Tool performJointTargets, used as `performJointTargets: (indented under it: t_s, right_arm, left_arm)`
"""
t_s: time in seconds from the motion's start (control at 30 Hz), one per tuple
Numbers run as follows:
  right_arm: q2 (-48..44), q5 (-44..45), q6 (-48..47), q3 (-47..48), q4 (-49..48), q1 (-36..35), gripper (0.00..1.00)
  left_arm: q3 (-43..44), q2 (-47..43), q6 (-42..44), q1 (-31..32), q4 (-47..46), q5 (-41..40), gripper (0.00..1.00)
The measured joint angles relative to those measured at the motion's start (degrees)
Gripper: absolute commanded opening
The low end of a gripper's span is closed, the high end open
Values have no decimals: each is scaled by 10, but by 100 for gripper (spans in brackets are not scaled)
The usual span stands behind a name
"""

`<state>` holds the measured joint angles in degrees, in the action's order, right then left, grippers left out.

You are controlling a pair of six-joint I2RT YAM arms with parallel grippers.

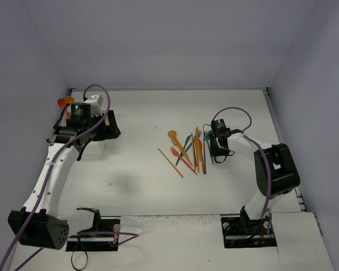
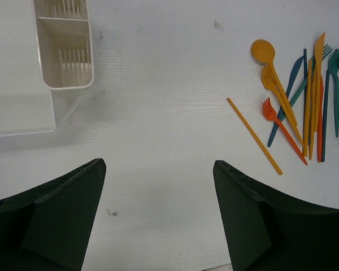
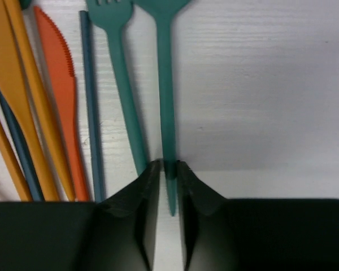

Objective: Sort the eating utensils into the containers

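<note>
The eating utensils (image 1: 189, 149) lie in a loose pile at mid-table: orange, yellow, red, teal and blue spoons, forks, knives and sticks. In the left wrist view the pile (image 2: 296, 96) lies at the far right. My right gripper (image 3: 168, 168) is shut on the handle of a teal spoon (image 3: 166, 84) at the pile's right edge, next to a teal fork (image 3: 121, 84); it shows in the top view too (image 1: 217, 148). My left gripper (image 2: 158, 165) is open and empty over bare table, near the white containers (image 2: 64, 84) at the far left (image 1: 95, 105).
An orange utensil head (image 1: 62, 103) sticks up by the containers at the back left. A lone orange stick (image 2: 254, 135) lies left of the pile. A flat white piece (image 2: 17, 113) adjoins the bins. Grey walls enclose the table on three sides.
</note>
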<state>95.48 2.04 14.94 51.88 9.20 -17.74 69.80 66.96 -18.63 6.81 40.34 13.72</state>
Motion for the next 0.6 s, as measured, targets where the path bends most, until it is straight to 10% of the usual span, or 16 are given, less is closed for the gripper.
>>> performJointTargets:
  t_s: [0.6]
  right_arm:
    - [-107, 31, -15, 2, 10, -60, 0]
  left_arm:
    - [6, -4, -24, 2, 3, 55, 74]
